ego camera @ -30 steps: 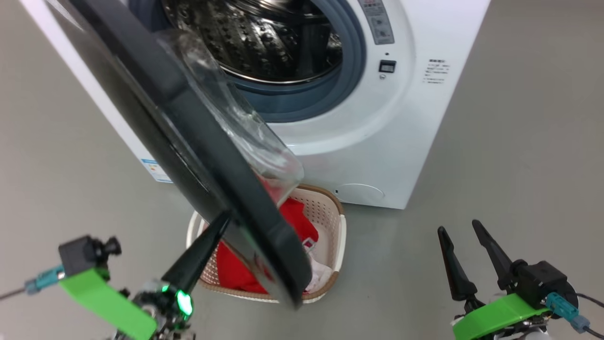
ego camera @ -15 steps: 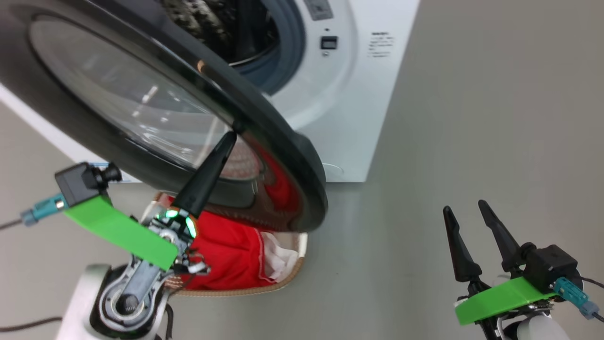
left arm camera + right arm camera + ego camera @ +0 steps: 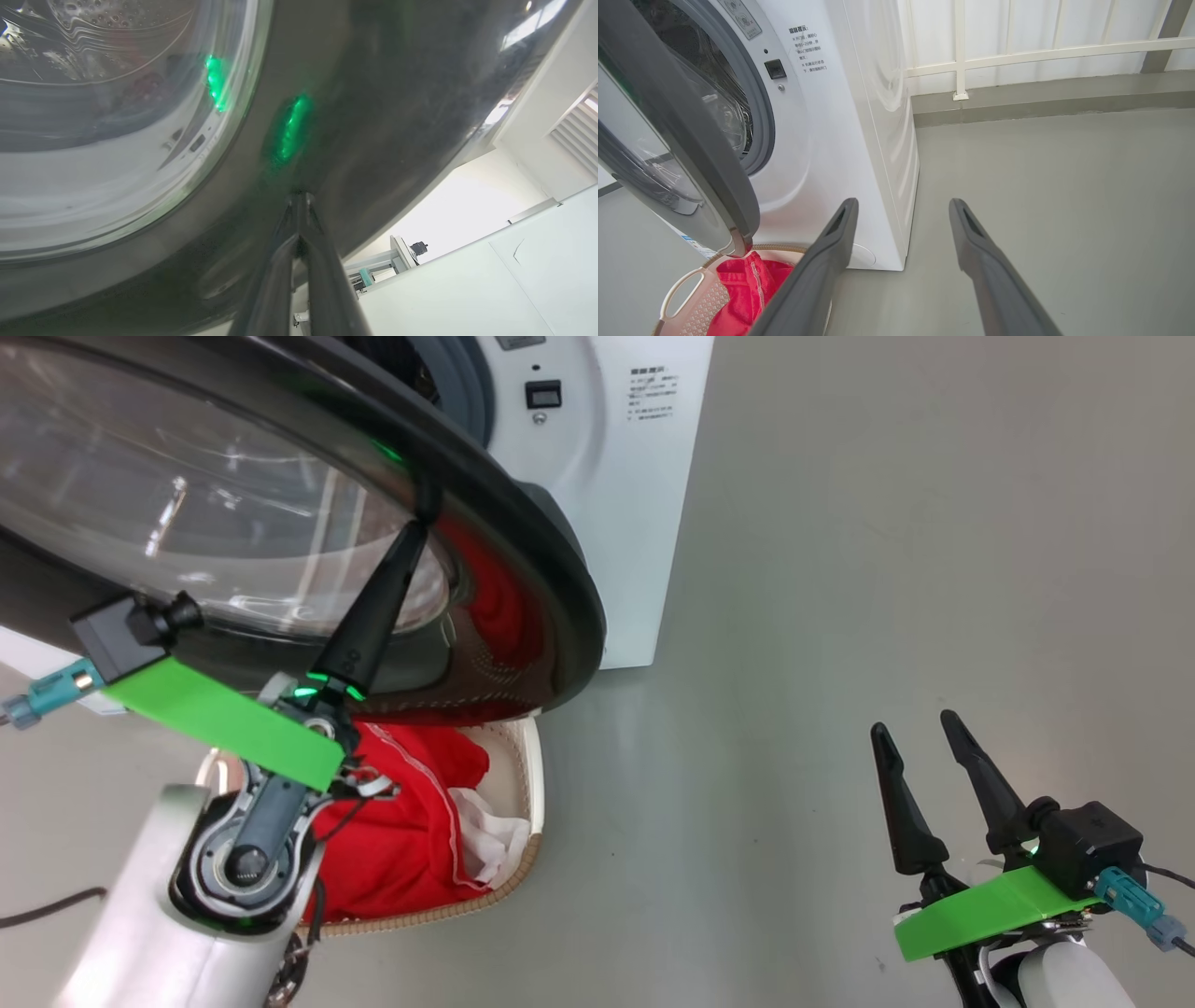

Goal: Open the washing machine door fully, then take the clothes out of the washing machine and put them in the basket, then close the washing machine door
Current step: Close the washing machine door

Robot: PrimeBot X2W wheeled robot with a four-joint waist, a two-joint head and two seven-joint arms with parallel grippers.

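Observation:
The washing machine door [image 3: 523, 523] fills the upper left of the head view, its black rim and glass outer face turned toward me, standing partway out from the white washing machine [image 3: 607, 523]. My left gripper [image 3: 417, 527] is shut, its joined tips pressed against the door's black rim [image 3: 355, 116]. Below the door, the cream basket [image 3: 530, 784] holds the red and white clothes [image 3: 401, 840]. My right gripper [image 3: 913, 725] hangs open and empty over the floor at the lower right. Its wrist view shows the drum opening, the door [image 3: 691, 140], the basket [image 3: 698, 303] and the clothes [image 3: 738, 289].
Grey floor [image 3: 840, 569] stretches to the right of the machine. A white railing [image 3: 1017, 46] above a low grey kerb runs behind the machine's right side. A dark cable [image 3: 47, 905] hangs from my left arm at the far left.
The door has swung from edge-on toward the machine, its outer face now toward me. My shut left gripper has moved with it, tips on the rim. The head view has shifted; the right gripper stays open.

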